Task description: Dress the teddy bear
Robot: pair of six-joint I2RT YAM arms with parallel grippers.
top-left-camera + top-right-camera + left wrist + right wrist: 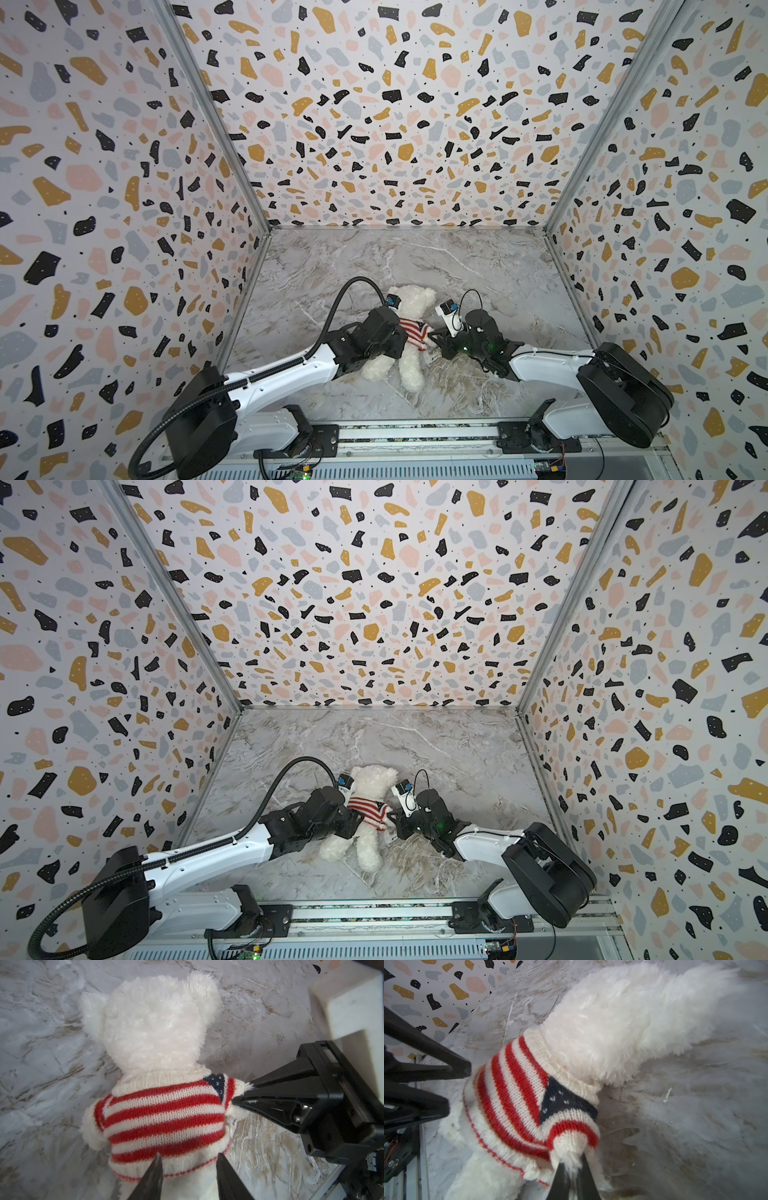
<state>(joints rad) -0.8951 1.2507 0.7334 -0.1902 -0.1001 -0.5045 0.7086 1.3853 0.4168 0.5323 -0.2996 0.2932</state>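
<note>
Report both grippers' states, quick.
Left gripper: open, tips at the sweater hem.
Right gripper: shut on the bear's paw.

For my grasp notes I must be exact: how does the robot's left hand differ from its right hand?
The black left hand has its fingers apart; the black right hand is shut. The left hand points at the hem of the red-and-white striped knit sweater; the right hand pinches the paw of the fluffy white plush teddy bear, where it leaves a sleeve. Both have dark tapered fingers and sit low beside the bear.
</note>
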